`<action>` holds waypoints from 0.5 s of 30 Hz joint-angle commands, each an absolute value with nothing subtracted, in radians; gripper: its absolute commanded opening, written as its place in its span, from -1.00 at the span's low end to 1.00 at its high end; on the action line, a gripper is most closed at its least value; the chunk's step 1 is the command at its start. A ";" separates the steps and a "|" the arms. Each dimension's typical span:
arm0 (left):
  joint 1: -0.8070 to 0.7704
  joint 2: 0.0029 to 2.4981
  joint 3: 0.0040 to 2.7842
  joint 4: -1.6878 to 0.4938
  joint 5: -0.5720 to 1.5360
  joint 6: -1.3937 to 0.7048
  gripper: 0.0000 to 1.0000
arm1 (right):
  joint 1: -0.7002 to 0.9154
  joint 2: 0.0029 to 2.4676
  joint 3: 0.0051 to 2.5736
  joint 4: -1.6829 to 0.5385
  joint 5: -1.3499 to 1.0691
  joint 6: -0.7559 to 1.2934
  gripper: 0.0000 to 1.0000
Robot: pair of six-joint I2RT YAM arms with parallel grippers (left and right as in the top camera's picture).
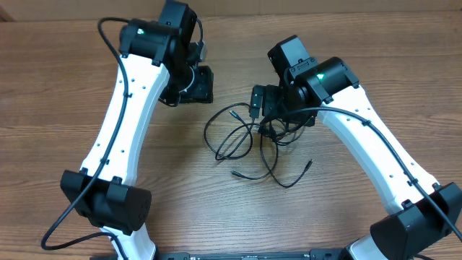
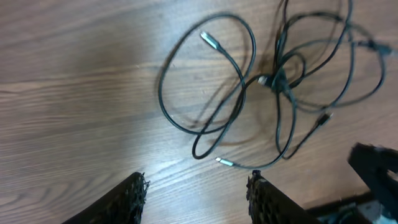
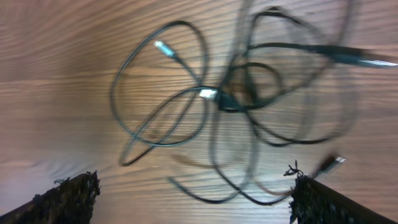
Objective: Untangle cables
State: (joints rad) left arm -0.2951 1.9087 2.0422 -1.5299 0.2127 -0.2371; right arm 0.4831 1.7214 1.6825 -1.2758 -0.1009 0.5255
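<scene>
Several thin black cables (image 1: 245,141) lie tangled on the table (image 1: 58,87). My right pincer (image 3: 193,186) hangs over them, my left pincer (image 2: 196,190) nearby, both released and empty. I should pinch a single outer strand.

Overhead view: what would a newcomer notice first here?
A loose tangle of black cables lies mid-table, its loops crossing at one knot and a silvery plug sticking out. The right claw hangs wide open over that knot, holding nothing. The left claw is open too, beside the tangle.
</scene>
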 commanded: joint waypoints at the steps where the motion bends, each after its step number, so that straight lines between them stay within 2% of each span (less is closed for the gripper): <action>1: -0.302 1.909 1.947 -1.503 0.284 -0.188 0.12 | 0.457 1.719 1.701 -1.253 -0.190 0.500 1.00; 6: -0.304 1.909 1.777 -1.409 0.473 -0.018 0.08 | 0.445 1.719 1.701 -1.246 -0.196 0.498 1.00; 10: -0.316 1.909 1.696 -1.333 0.642 0.119 0.13 | 0.445 1.719 1.701 -1.246 -0.196 0.495 1.00; 15: -0.361 1.909 1.668 -1.270 0.616 0.131 0.25 | 0.445 1.719 1.701 -1.243 -0.196 0.495 1.00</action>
State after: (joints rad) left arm -0.3286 1.9125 1.6836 -1.2877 0.5659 0.0605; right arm 0.4458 1.7214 1.6825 -1.2491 -0.1864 0.5034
